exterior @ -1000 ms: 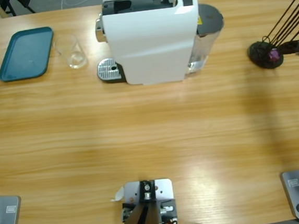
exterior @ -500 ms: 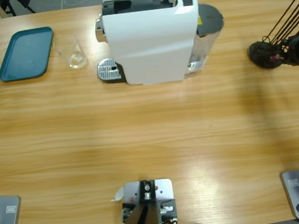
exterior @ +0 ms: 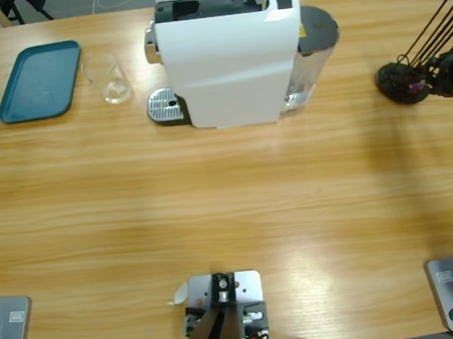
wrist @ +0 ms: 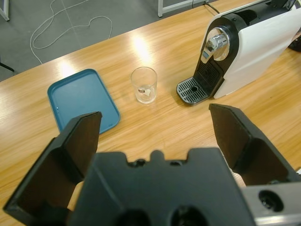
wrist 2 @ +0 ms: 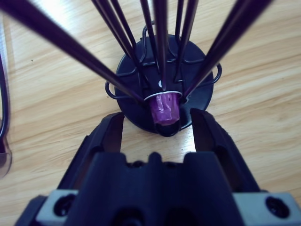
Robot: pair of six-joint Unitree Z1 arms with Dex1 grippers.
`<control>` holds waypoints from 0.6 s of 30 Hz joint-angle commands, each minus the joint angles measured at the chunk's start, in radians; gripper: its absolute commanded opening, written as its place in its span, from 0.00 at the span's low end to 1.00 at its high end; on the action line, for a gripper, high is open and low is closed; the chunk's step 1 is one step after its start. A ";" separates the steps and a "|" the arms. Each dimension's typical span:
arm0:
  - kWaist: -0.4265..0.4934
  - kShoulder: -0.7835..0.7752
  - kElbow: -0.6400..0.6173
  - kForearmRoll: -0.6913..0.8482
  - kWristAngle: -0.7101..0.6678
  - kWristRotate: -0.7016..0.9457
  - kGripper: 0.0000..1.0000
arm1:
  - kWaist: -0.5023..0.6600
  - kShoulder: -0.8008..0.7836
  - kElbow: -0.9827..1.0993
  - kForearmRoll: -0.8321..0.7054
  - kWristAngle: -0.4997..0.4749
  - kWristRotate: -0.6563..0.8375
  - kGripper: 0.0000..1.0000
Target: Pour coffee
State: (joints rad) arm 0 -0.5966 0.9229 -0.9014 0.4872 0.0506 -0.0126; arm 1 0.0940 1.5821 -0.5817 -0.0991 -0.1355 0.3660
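1. The right gripper (wrist 2: pixel 158 123) is sitting at the right edge of the table (exterior: pixel 230 209), right next to a black wire rack (wrist 2: pixel 162 94).
2. Its two black jaws are spread apart, one on each side of a purple pod (wrist 2: pixel 164 107) at the bottom of the rack. They are not squeezing the pod.
3. The left gripper (wrist: pixel 160 125) is hanging above the table with its jaws wide open, holding nothing.
4. It is looking down at a clear glass (wrist: pixel 144 84), a blue tray (wrist: pixel 82 99) and a white coffee machine (wrist: pixel 254 47).
5. The glass is standing upright between the tray and the machine's metal drip plate (exterior: pixel 165 107). It is near both but touching neither.
6. There is no coffee in the glass.
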 commanded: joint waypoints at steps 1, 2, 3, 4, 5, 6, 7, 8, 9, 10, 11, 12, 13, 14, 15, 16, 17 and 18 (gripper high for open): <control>0.000 -0.018 0.045 -0.012 0.001 -0.004 0.99 | -0.012 0.070 0.009 -0.013 -0.008 -0.010 0.60; 0.000 -0.015 0.049 -0.012 0.000 -0.004 0.99 | -0.014 0.072 0.008 -0.013 -0.007 -0.010 0.60; 0.000 -0.013 0.054 -0.012 0.000 -0.004 0.99 | -0.015 0.075 0.007 -0.013 -0.008 -0.010 0.59; 0.000 -0.013 0.059 -0.012 0.000 -0.004 0.99 | -0.017 0.076 0.006 -0.013 -0.009 -0.010 0.59; 0.000 -0.014 0.061 -0.012 0.000 -0.004 0.99 | -0.017 0.076 0.005 -0.013 -0.010 -0.010 0.59; 0.000 -0.016 0.062 -0.014 0.000 -0.004 0.99 | -0.017 0.076 0.005 -0.013 -0.011 -0.010 0.59; 0.000 -0.015 0.064 -0.020 -0.001 -0.004 0.99 | -0.017 0.075 0.005 -0.013 -0.014 -0.010 0.59; 0.000 -0.012 0.064 -0.023 -0.002 -0.003 0.99 | -0.017 0.075 0.005 -0.014 -0.017 -0.010 0.59; 0.000 -0.010 0.064 -0.027 -0.002 -0.004 0.99 | -0.017 0.075 0.005 -0.014 -0.019 -0.010 0.54; 0.000 -0.007 0.064 -0.030 -0.001 -0.003 0.99 | -0.017 0.078 0.003 -0.014 -0.021 -0.010 0.47; 0.000 -0.004 0.064 -0.032 -0.002 -0.004 0.99 | -0.017 0.081 0.003 -0.017 -0.022 -0.010 0.46; 0.000 -0.002 0.065 -0.033 -0.002 -0.003 0.99 | -0.017 0.083 0.002 -0.018 -0.023 -0.010 0.46; 0.000 -0.002 0.066 -0.033 -0.002 -0.003 0.99 | -0.017 0.084 0.002 -0.021 -0.025 -0.010 0.46; 0.000 -0.002 0.067 -0.034 -0.002 -0.003 0.99 | -0.017 0.084 0.002 -0.023 -0.025 -0.010 0.46; 0.000 -0.002 0.068 -0.034 -0.001 -0.003 0.99 | -0.017 0.086 0.002 -0.028 -0.024 -0.012 0.46; 0.000 -0.002 0.068 -0.035 -0.001 -0.003 0.99 | -0.017 0.088 0.003 -0.033 -0.024 -0.015 0.46; 0.000 -0.002 0.069 -0.035 0.000 -0.003 0.99 | -0.017 0.092 0.002 -0.037 -0.022 -0.020 0.46; 0.000 -0.002 0.069 -0.035 0.000 -0.003 0.99 | -0.017 0.096 0.003 -0.039 -0.022 -0.021 0.46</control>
State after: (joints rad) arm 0 -0.5966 0.9230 -0.8711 0.4637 0.0506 -0.0126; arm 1 0.0893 1.6296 -0.5825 -0.1054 -0.1481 0.3659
